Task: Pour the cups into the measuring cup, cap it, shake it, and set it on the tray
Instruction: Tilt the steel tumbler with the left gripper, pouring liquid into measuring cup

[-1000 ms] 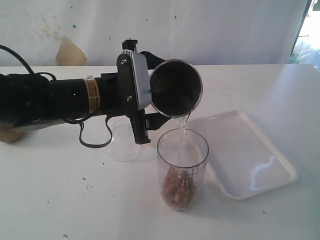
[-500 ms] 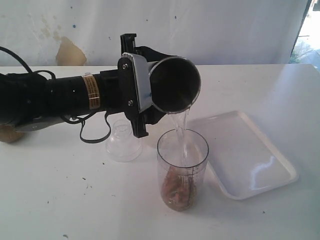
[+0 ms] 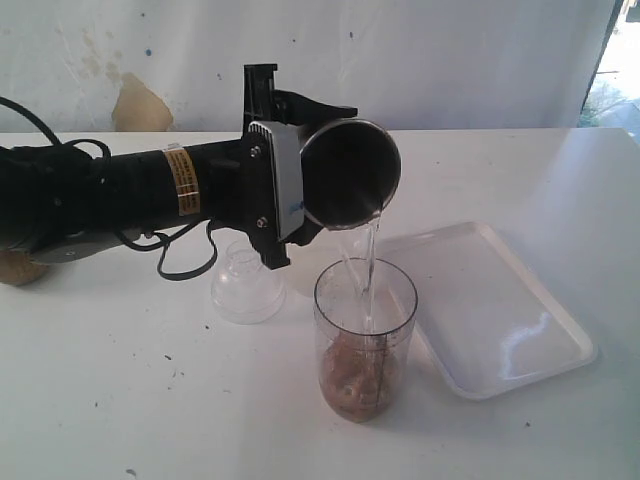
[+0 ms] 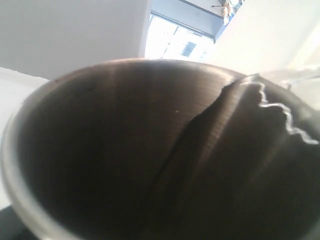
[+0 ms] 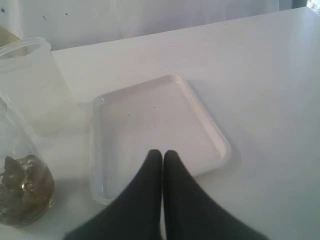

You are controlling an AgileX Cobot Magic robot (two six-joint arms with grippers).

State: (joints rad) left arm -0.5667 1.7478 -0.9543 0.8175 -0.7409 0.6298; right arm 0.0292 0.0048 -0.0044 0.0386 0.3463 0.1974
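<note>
Measuring cup (image 3: 364, 350), the clear, tall cylindrical plastic one with a black scale down its side, stands upright on the wide white tabletop (image 3: 120, 400), near the middle and toward the near edge.

From the left, the black left arm (image 3: 100, 195) reaches across above the tabletop. To the right of the measuring cup, just beside it, lies the flat white rectangular plastic tray (image 3: 560, 370) with rounded corners and a low rim. Nothing rests on it.

The left hand (image 3: 300, 170) is clamped around a tapered shiny steel tumbler (image 3: 350, 188). It holds the tumbler tipped on its side above the measuring cup, mouth turned toward the near side. A thin stream of clear water (image 3: 368, 270) falls from the tumbler's lower lip into the open measuring cup. Brown bits (image 3: 355, 385) lie in the bottom of that cup.

In the left wrist view the tumbler's dark inside (image 4: 125, 160) fills nearly the whole picture, with the water's rippled edge (image 4: 265, 102) near the rim.

A small clear domed plastic piece (image 3: 245, 290) sits on the tabletop to the left of the measuring cup, apart from it.

The right wrist view shows a frosted, milky cup (image 5: 30, 80) standing just beyond the measuring cup (image 5: 20, 185) and beside the tray (image 5: 150, 125). The right hand (image 5: 163, 155) points toward the tray with its two black fingers (image 5: 152, 170) pressed together, gripping nothing.
</note>
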